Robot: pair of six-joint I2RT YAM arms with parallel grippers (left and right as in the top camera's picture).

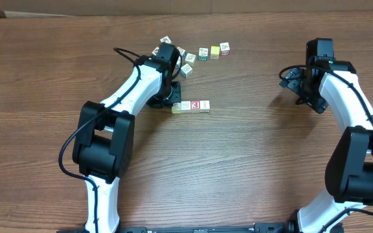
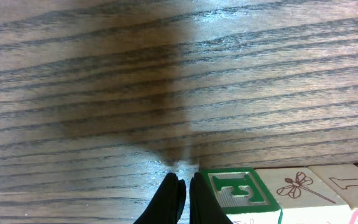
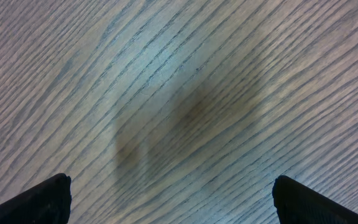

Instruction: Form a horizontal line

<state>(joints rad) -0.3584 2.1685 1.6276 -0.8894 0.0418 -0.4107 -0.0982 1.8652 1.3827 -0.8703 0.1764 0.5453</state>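
Toward the middle of the table (image 1: 258, 168), the horizontal line (image 1: 191, 106) runs left to right; my left gripper (image 2: 182, 182), fingers pressed together, sits against its left end (right gripper (image 3: 169, 180), spread wide, well apart).

The horizontal line (image 1: 190, 105) is a short, straight row of four small wooden cubes lying flat on the surface (image 1: 251, 168), left of centre in the overhead view. The cubes sit side by side and touching. From the left they are a pale yellow cube (image 1: 176, 107), a cream cube (image 1: 185, 105), a red-faced cube (image 1: 196, 105) and a whitish cube with red trim (image 1: 204, 104). In the left wrist view, the end cube shows a green-framed letter F (image 2: 235, 190) and its neighbour a dragonfly drawing (image 2: 297, 186).
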